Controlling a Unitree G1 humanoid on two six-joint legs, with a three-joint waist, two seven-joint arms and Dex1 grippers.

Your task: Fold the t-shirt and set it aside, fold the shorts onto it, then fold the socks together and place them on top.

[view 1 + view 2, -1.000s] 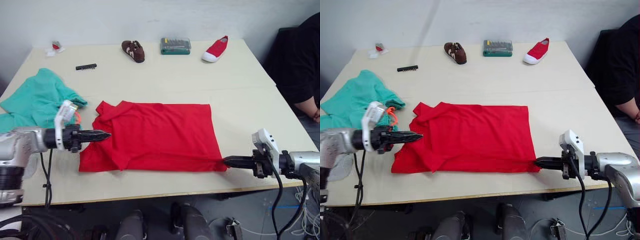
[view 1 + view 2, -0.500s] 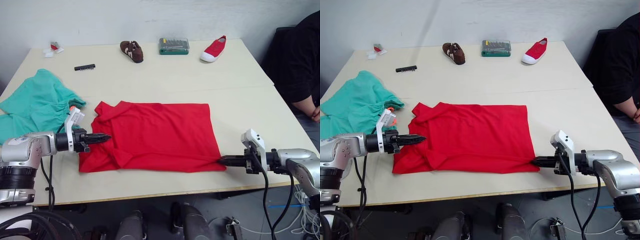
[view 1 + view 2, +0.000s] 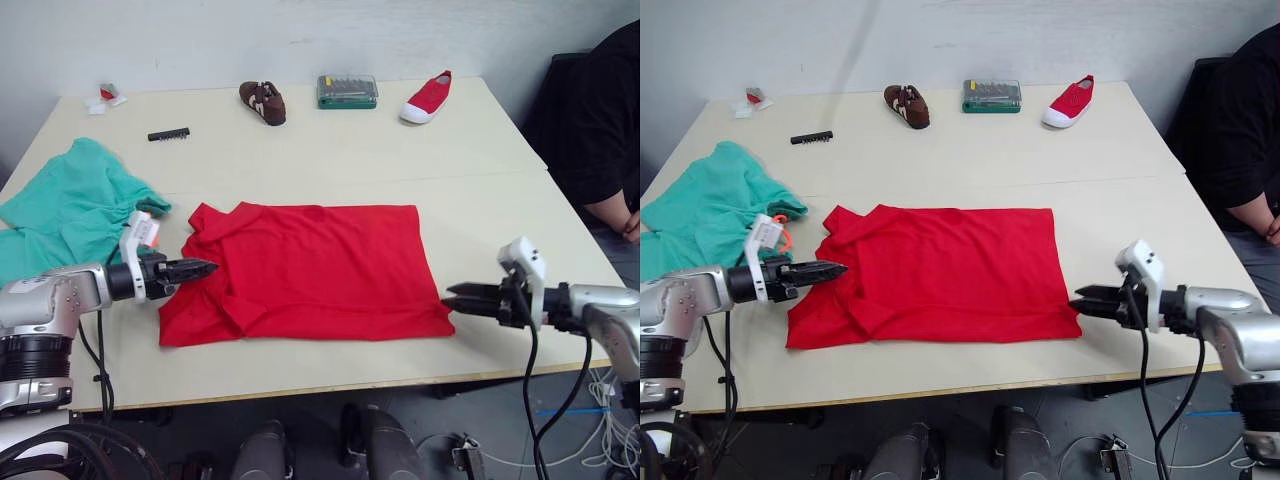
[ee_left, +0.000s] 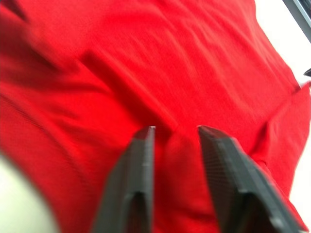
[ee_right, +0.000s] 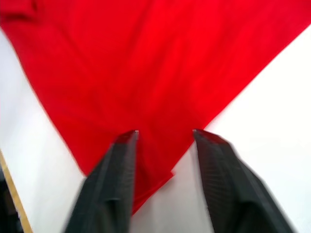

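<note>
- Far left on the pale wooden table (image 3: 500,190), the teal-green soft cloth shorts (image 3: 70,205) lie rumpled, a bit of orange drawstring showing at their near edge.
- Just beside them, the left gripper (image 3: 203,267) points across the sleeve end of the plain bright red short-sleeved t-shirt (image 3: 320,270); the wrist view has its two black fingers (image 4: 136,170) spread apart over red cloth, gripping nothing.
- The t-shirt lies in the middle of the table, folded into a broad rectangle, collar end to the left.
- At the back edge sit a small black comb-like strip (image 3: 168,133), a brown shoe with white stripes (image 3: 263,101), a green transparent case (image 3: 347,90) and a small red canvas shoe (image 3: 428,98).
- At the shirt's near right corner, the right gripper (image 3: 452,298) hovers with jaws parted; the corner lies loose between its fingers (image 5: 119,170), not pinched.
- Far right, a person in dark clothing (image 3: 600,120) sits at the table's edge.
</note>
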